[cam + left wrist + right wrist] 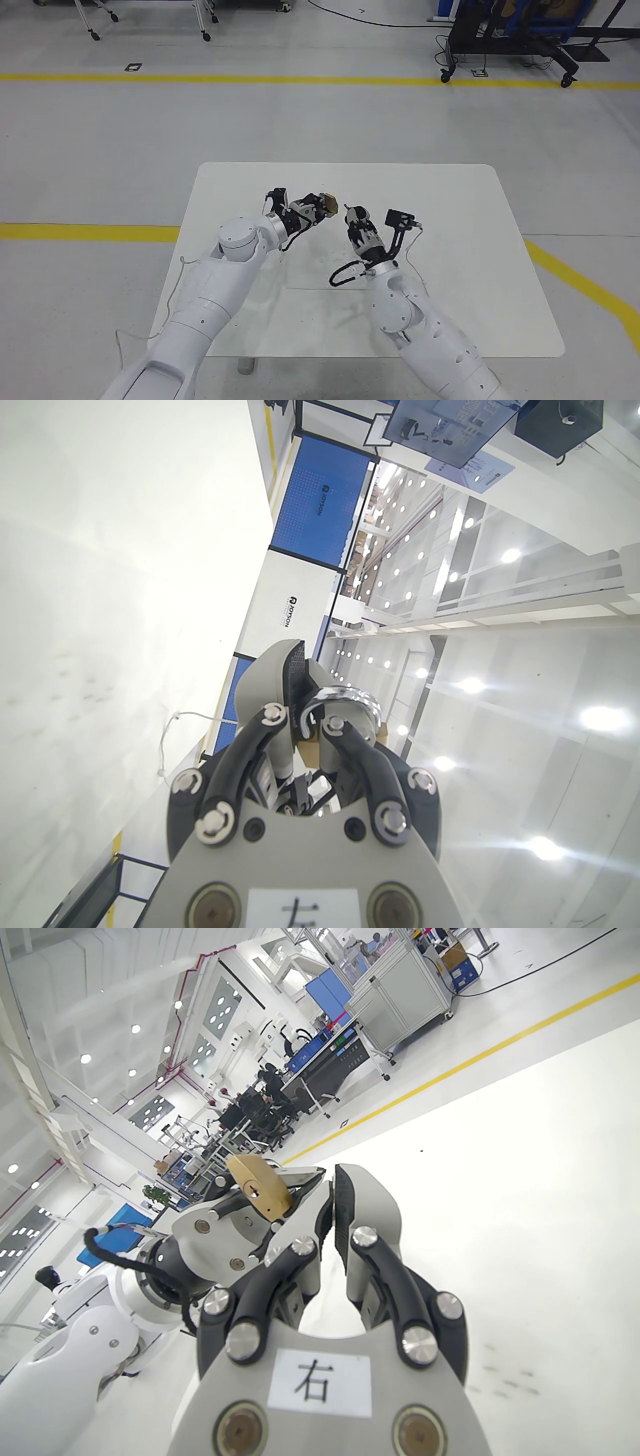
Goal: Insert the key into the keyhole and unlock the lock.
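**Key (299,1175) next to the padlock (260,1190), but not in yet**

We see both arms held up above the white bench (450,200), near its middle, with their ends close together.

The left gripper (320,705) is clenched on the brass padlock. Its fingers squeeze the shiny shackle, and the brass body sticks out past them. We think it holds the padlock up in the air this way so the bottom of it, where the keyhole (253,1189) is, points at the other arm. The keyhole faces the right wrist camera, so the key has a clear way in.

The right gripper (334,1183) is squeezed tight. A thin silver piece sticks out from its fingertips toward the padlock, and we take this to be the key. Holding it by the back end leaves the front part free to slide into the hole.

The tip of the key is just beside the padlock, a little off from the keyhole. The hole looks dark and empty to us, so we think the key is not inside yet. We think it needs to line up with the slot, and the padlock has to keep from wobbling while the key goes in.

Now we count. There is one padlock, one key and one keyhole. There are two grippers, and each one is grasping one thing. There is one bench under them.
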`<state>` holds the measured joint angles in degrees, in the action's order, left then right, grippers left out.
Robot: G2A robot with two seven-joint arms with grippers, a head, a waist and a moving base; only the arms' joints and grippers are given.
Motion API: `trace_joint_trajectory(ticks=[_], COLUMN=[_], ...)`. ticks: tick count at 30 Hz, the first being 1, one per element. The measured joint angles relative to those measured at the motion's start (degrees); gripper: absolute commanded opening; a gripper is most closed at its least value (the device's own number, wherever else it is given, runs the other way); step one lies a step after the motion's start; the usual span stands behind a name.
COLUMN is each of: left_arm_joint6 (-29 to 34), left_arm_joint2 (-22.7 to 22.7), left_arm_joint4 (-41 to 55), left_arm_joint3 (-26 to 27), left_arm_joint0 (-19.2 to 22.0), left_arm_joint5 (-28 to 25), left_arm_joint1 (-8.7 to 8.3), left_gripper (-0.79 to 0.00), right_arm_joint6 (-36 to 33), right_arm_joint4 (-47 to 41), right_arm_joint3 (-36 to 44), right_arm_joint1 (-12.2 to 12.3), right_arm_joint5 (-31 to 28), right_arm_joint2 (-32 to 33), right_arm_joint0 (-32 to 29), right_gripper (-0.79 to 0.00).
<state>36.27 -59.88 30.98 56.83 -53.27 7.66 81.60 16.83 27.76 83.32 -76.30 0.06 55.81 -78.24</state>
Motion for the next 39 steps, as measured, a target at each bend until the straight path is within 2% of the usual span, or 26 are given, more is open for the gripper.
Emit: trace_joint_trajectory(ticks=[6,13,39], left_arm_joint6=[-0.45,-1.38,-1.65], left_arm_joint2=[-0.47,0.06,1.14], left_arm_joint4=[-1.10,-3.81,-8.28], left_arm_joint3=[0.12,0.53,1.12], left_arm_joint0=[0.15,0.03,-0.56], left_arm_joint5=[-0.84,-1.79,-3.89], left_arm_joint1=[-0.16,-0.21,-0.11], left_gripper=[-0.785,-0.785,-0.785], right_arm_joint6=[-3.64,-5.81,-0.48], right_arm_joint4=[-6.46,-4.78,7.15], right_arm_joint3=[1.00,3.37,5.09], right_arm_joint1=[0.46,0.89,-0.80], right_arm_joint5=[-5.66,-7.68,-1.70], right_arm_joint2=[4.12,5.90,2.29], right_arm_joint0=[-2.39,-5.02,-5.14], right_gripper=[-0.785,-0.785,-0.785])
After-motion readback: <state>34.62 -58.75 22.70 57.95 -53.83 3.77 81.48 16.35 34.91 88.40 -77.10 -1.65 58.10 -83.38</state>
